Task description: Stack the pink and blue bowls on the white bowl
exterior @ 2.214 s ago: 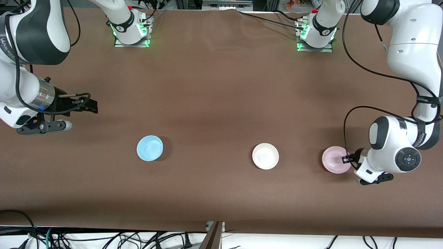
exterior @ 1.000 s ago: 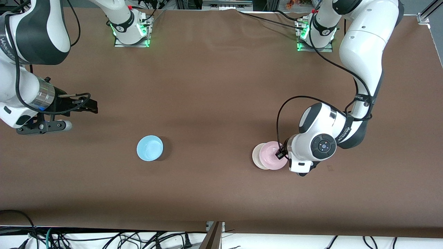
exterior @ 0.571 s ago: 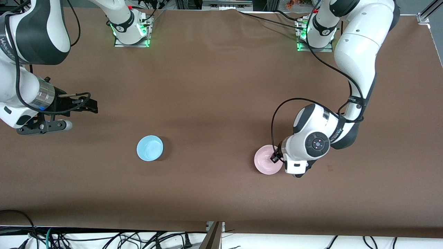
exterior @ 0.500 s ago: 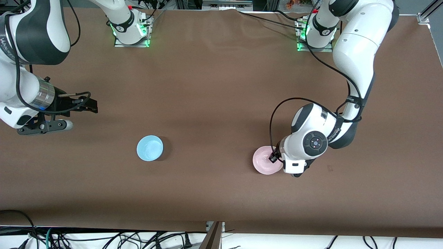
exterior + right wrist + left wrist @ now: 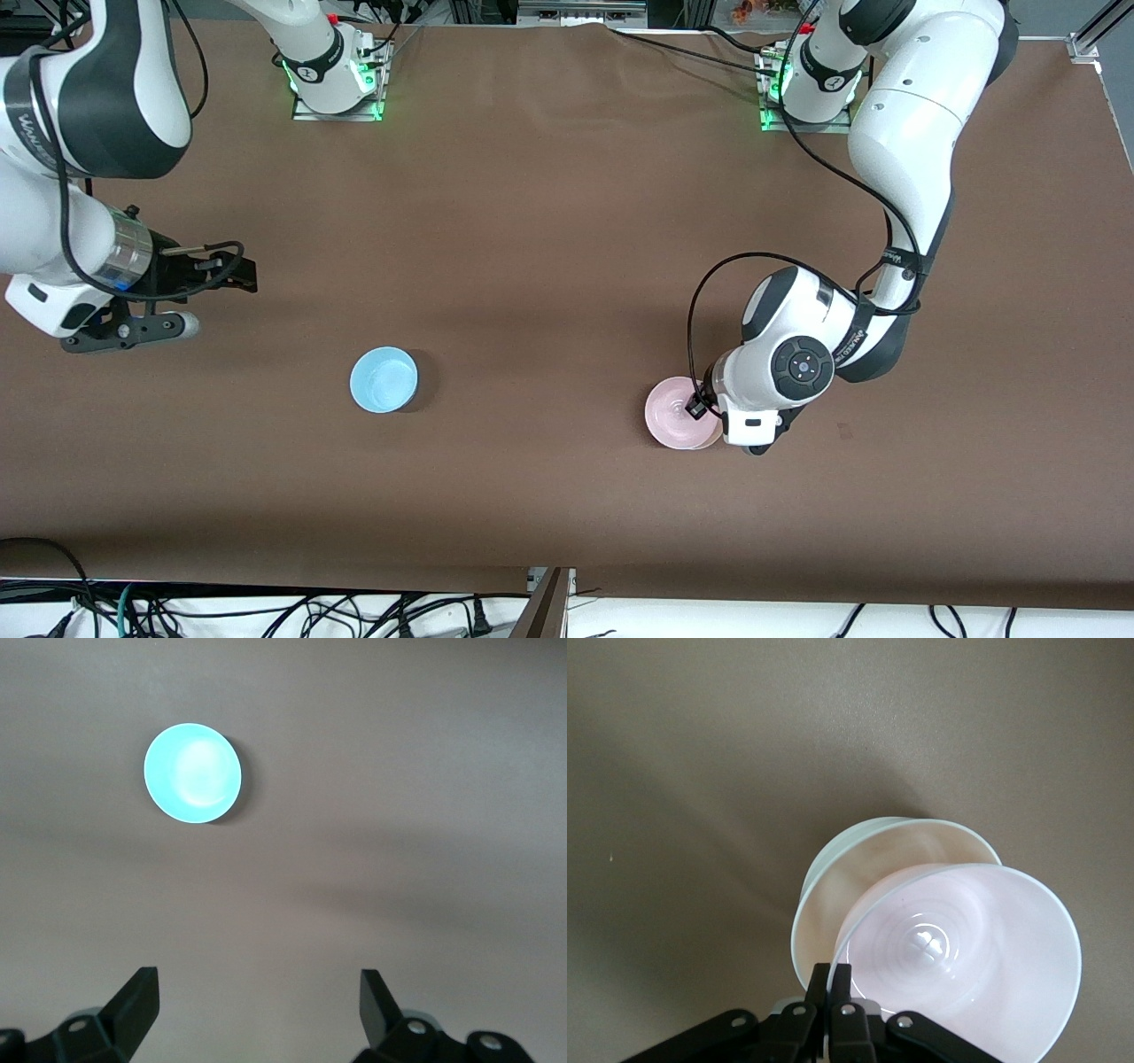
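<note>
Three bowls here, and two of them are already bunched together. The pink bowl [image 5: 675, 415] sits low in the front view, toward the left arm's end of the counter [image 5: 549, 221], right over the white bowl [image 5: 707, 440]. From the front camera the white one is almost fully covered, with just a thin sliver poking out along the lower edge of the pink one.

The left wrist view is way clearer. There the pink bowl [image 5: 974, 939] is tipped and shifted off centre, so a good crescent of the white bowl [image 5: 842, 877] shows past it. I honestly can't tell if the pink one is resting down inside or just held a touch above.

The left end effector [image 5: 697, 408] is clamped tight on the pink bowl's rim, on the side toward the left arm's end. You can see its fingers [image 5: 833, 988] pinching the edge in the wrist shot.

The blue bowl [image 5: 384, 379] is well apart from that pair. It sits alone in the lower middle of the frame toward the right arm's end, flat on the counter, with nothing touching it. It also shows up in the right wrist view [image 5: 192, 773].

The right arm waits with its end effector [image 5: 239, 275] spread wide and empty, over bare counter at the right arm's end, higher in the frame than the blue bowl.
</note>
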Controlling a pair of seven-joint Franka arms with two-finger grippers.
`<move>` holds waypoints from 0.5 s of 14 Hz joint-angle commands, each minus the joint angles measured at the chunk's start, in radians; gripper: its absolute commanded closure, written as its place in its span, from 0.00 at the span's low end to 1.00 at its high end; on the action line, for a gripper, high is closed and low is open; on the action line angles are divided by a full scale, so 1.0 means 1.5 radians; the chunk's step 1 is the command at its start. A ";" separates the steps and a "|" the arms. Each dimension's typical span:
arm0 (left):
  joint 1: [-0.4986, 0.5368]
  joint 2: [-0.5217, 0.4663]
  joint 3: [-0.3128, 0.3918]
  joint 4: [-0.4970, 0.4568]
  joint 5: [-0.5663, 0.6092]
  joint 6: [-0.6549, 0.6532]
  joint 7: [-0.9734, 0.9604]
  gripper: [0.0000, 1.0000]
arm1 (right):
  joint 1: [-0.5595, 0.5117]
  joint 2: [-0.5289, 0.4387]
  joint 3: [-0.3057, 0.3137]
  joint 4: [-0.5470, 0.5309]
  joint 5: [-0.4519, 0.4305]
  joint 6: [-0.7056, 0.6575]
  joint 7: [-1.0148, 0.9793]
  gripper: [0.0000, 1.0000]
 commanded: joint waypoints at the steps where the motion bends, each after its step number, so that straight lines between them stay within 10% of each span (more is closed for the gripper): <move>1: 0.006 0.000 0.004 0.001 0.000 -0.001 0.046 1.00 | -0.002 0.002 0.002 0.010 0.008 -0.004 -0.003 0.00; 7: 0.052 0.006 0.005 -0.003 -0.001 0.005 0.143 1.00 | -0.002 0.002 0.002 0.010 0.009 -0.002 -0.002 0.00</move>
